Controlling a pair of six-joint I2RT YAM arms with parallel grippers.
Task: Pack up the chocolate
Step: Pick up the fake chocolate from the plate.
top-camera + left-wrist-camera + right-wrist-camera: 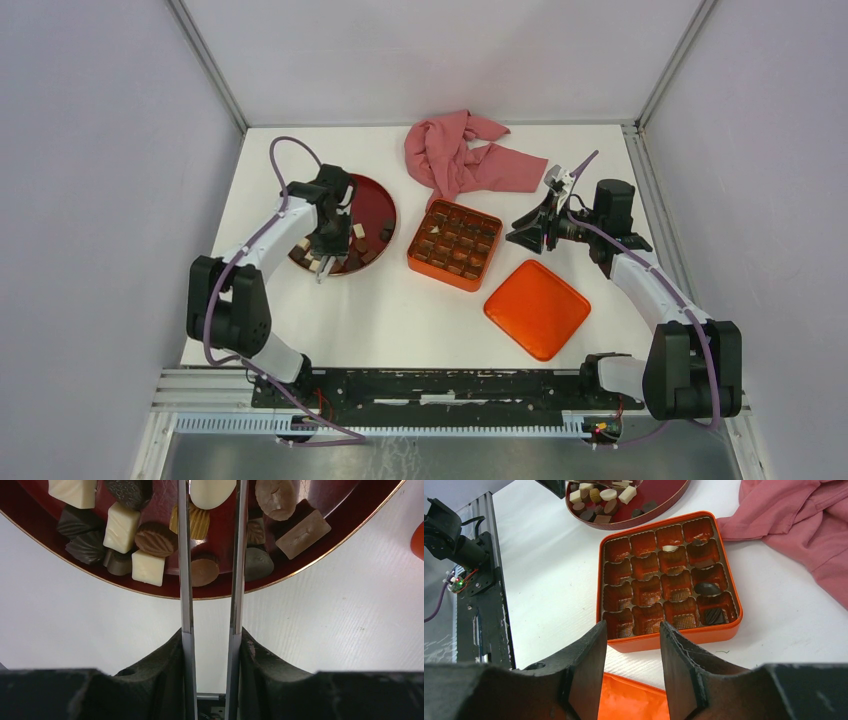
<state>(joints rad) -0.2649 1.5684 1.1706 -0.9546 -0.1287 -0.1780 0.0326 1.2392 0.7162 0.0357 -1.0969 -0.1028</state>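
An orange, rounded-square metal lid (537,308) is lying flat on the white bench (400,310), closest to the near edge and right of centre. Just beyond it, the right gripper (632,630) is hanging in the air toward the right edge, pointing left at the tin. Its black padded fingers (589,665) are standing well apart with nothing between them.

In the middle of the bench, an orange square tin with a gridded brown liner (684,639) is sitting near the lid without touching it. A few compartments along one side are holding pieces: one cream and at least two dark. Most of the others are showing a bare liner.

Toward the left edge, a round dark-red plate (380,205) is carrying most of the chocolate (120,527). The pieces are cream blocks, dark leaf shapes, tan rounds and a ridged caramel piece, crowded along the plate's near rim. The left gripper (322,262) is reaching down over that rim. Its thin metal fingers (185,580) are running parallel with a narrow gap between them. A cream oval piece is spanning that gap at the top of the left wrist view, and a tan round is lying lower down. The fingertips are out of that view, so I cannot tell whether anything is pinched.

At the far edge, a crumpled pink cloth (460,160) is lying just beyond the tin.
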